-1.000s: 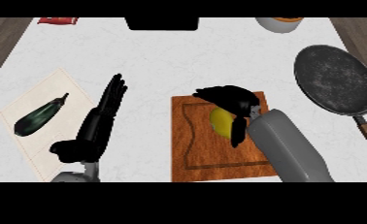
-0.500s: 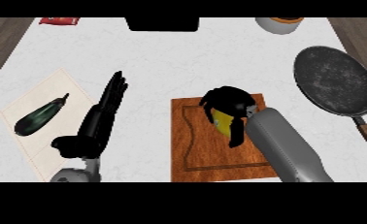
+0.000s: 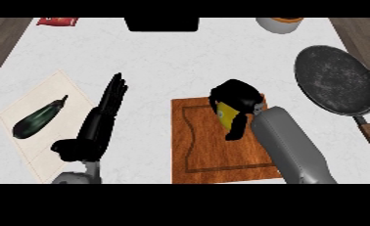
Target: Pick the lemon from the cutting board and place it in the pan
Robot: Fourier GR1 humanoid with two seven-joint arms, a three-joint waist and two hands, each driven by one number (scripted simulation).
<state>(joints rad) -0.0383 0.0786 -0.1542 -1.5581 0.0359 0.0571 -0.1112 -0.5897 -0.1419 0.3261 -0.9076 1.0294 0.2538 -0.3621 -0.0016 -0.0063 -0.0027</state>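
At the kitchen counter (image 3: 188,58), the right hand (image 3: 239,97) curls its fingers and thumb over the lemon (image 3: 230,112) above the upper right part of the wooden cutting board (image 3: 209,146). Only a yellow wedge of the fruit shows beneath the black fingers, so its long axis and the way it points cannot be told; whether it touches the board cannot be told either. The thumb hangs down at the lemon's lower right side, while the fingers arch over its top. The dark pan (image 3: 334,80) lies well apart to the right of those fingers, its handle running toward the lower right edge. The left hand (image 3: 101,117) rests open at lower left, fingers straight and close together, pointing up the counter. Just left of its fingers an eggplant (image 3: 37,118) lies on a pale cloth (image 3: 54,85), its stem end pointing upper right
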